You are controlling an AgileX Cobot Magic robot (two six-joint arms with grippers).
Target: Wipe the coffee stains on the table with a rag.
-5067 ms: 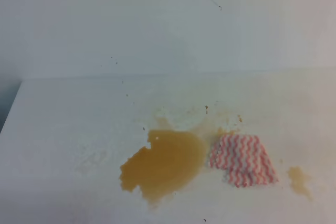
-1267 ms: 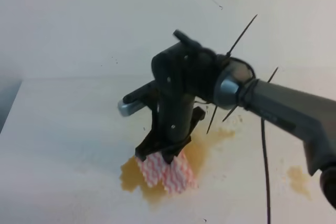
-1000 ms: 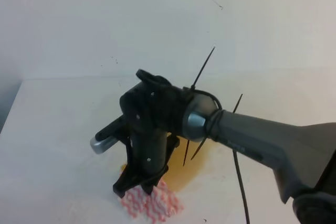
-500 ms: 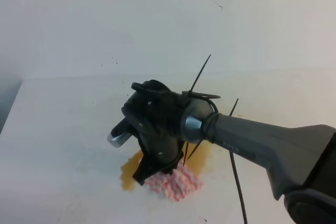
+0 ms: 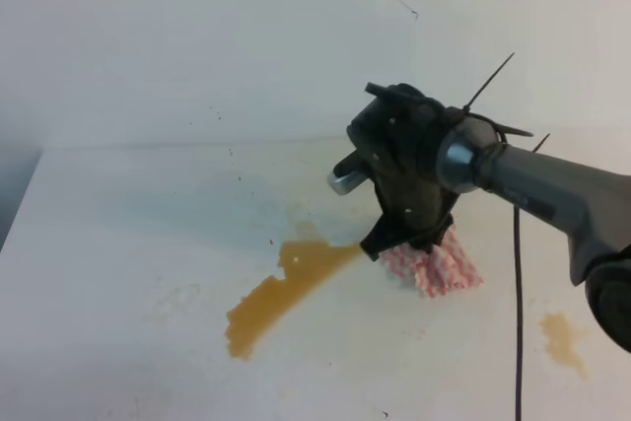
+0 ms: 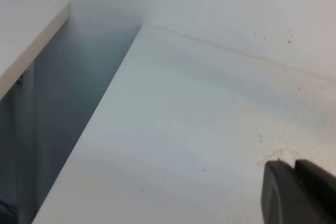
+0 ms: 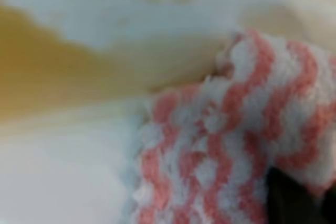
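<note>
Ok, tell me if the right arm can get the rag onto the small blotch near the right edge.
Probably yes. The right gripper is shut on the rag, and only bare table lies between it and the small blotch. Nothing stands in the way in the high view.

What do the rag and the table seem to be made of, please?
The rag: soft, fuzzy cloth with pink-red and white wavy stripes, probably nonwoven or terry; it bunches and looks fluffy in the right wrist view. The table: smooth matte white surface, possibly laminate; liquid pools on it.
</note>
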